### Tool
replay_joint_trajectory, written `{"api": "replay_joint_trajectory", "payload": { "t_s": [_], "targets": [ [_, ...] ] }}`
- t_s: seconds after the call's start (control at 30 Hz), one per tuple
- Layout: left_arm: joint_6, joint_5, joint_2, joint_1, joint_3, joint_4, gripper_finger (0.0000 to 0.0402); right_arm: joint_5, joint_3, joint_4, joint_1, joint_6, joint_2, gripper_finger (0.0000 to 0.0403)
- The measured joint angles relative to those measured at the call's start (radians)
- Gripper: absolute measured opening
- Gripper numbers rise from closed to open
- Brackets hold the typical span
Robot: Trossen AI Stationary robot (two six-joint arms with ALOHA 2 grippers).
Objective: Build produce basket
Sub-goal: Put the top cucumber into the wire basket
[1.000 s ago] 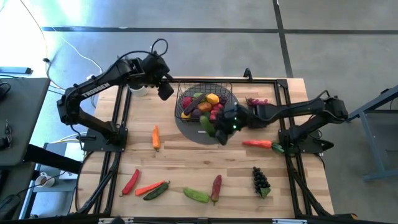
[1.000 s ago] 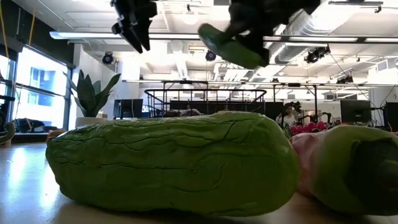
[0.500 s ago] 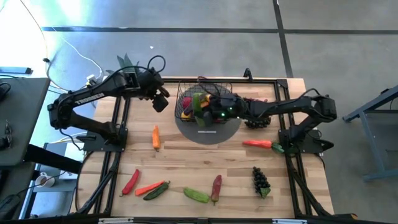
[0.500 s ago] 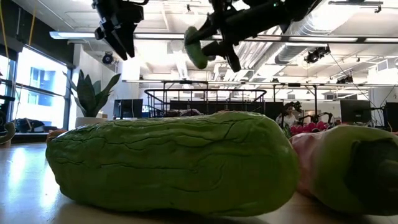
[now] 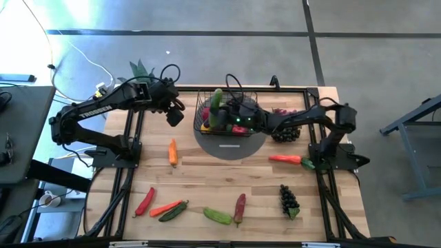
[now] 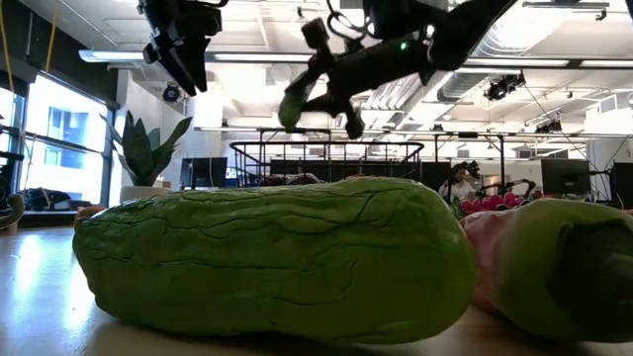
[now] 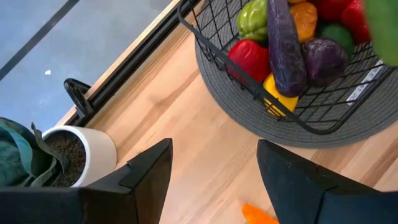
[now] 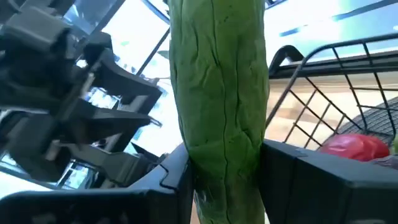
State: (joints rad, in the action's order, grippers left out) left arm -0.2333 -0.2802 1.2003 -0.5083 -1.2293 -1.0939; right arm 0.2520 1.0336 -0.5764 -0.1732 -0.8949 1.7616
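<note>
Right gripper point(image 5: 222, 110) clamps a cucumber point(image 5: 217, 100) over the basket point(image 5: 204, 124); left gripper point(image 5: 176, 116), fingers apart, beside it.

Cucumber point(image 5: 218, 98) now above basket point(image 5: 204, 124)

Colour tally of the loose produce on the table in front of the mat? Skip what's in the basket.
red pieces: 3
orange pieces: 2
green pieces: 2
dark grapes: 1
Total: 8
Uncounted: cucumber in right gripper over basket; left gripper open beside it.
</note>
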Motion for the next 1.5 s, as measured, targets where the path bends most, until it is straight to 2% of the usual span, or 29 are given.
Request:
{"api": "replay_joint_trajectory", "payload": {
  "t_s": [0.23, 0.43, 0.53, 0.7, 0.77, 0.9, 1.2, 1.3, 1.5],
  "targets": [
    [0.0, 0.0, 0.0, 0.0, 0.0, 0.024, 0.0223, 0.0, 0.0, -0.144, -0.021, -0.024, 0.098, 0.0108],
    [0.0, 0.0, 0.0, -0.001, 0.0, 0.044, 0.0223, -0.044, 0.025, -0.144, -0.046, 0.0, 0.126, 0.0108],
    [0.001, 0.0, 0.001, 0.0, 0.0, 0.052, 0.0223, -0.073, 0.077, -0.071, -0.051, 0.07, 0.133, 0.0108],
    [0.0, -0.001, 0.001, -0.001, 0.0, 0.052, 0.0223, -0.063, 0.181, 0.196, -0.059, 0.097, 0.133, 0.0108],
    [0.0, -0.003, 0.001, -0.001, 0.0, 0.052, 0.0223, -0.061, 0.207, 0.25, -0.06, 0.13, 0.133, 0.0108],
    [0.001, -0.019, 0.001, -0.001, 0.0, 0.052, 0.0223, -0.061, 0.23, 0.28, -0.063, 0.162, 0.133, 0.0108],
    [0.001, -0.021, 0.001, -0.001, 0.0, 0.052, 0.0223, -0.093, 0.229, 0.301, -0.062, 0.124, 0.133, 0.0109],
    [0.0, -0.021, 0.001, -0.001, 0.0, 0.052, 0.0223, -0.101, 0.229, 0.302, -0.06, 0.109, 0.133, 0.0124],
    [0.0, -0.02, 0.001, -0.001, 0.0, 0.052, 0.0223, -0.103, 0.229, 0.303, -0.065, 0.067, 0.133, 0.0187]
  ]
}}
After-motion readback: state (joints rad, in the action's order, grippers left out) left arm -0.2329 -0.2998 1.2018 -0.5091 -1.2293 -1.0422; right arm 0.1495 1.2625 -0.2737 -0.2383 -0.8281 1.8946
